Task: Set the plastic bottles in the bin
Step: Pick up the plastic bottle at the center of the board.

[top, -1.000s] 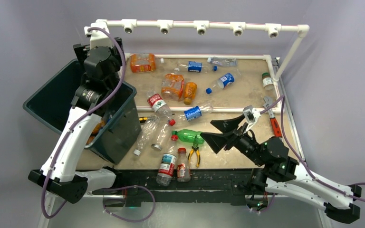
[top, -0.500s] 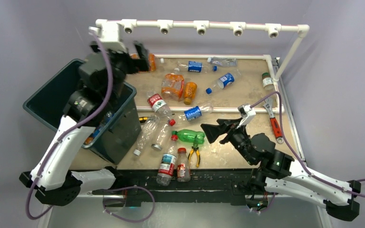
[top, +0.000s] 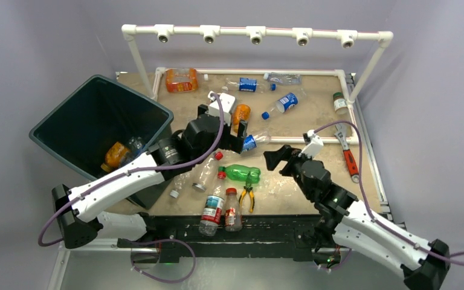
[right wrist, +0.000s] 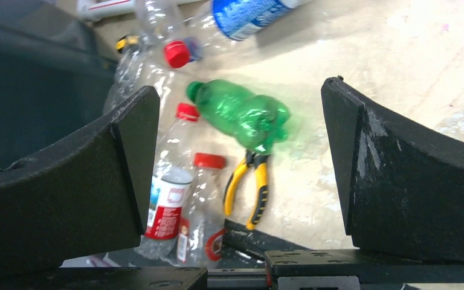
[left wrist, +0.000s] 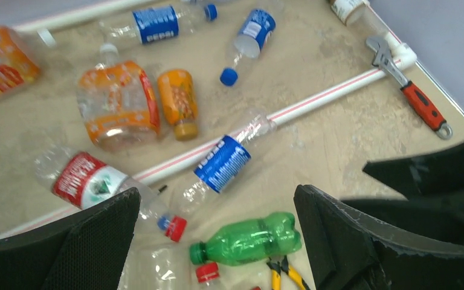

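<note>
Sandy tabletop (top: 314,121) strewn with bottles (top: 240,173), a few lying in the bin (top: 84,121) at its left edge — left gripper (left wrist: 217,205) and right gripper (right wrist: 241,121) hover open and empty over the middle cluster, likely choosing picks.

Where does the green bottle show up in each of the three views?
Top external: the green bottle lies on its side near the table's front middle, cap to the left.
Left wrist: bottom centre, cap to the left.
Right wrist: upper centre, cap to the upper left.
Shared landmark: the yellow-handled pliers, right by the bottle's base end in all three.
</note>
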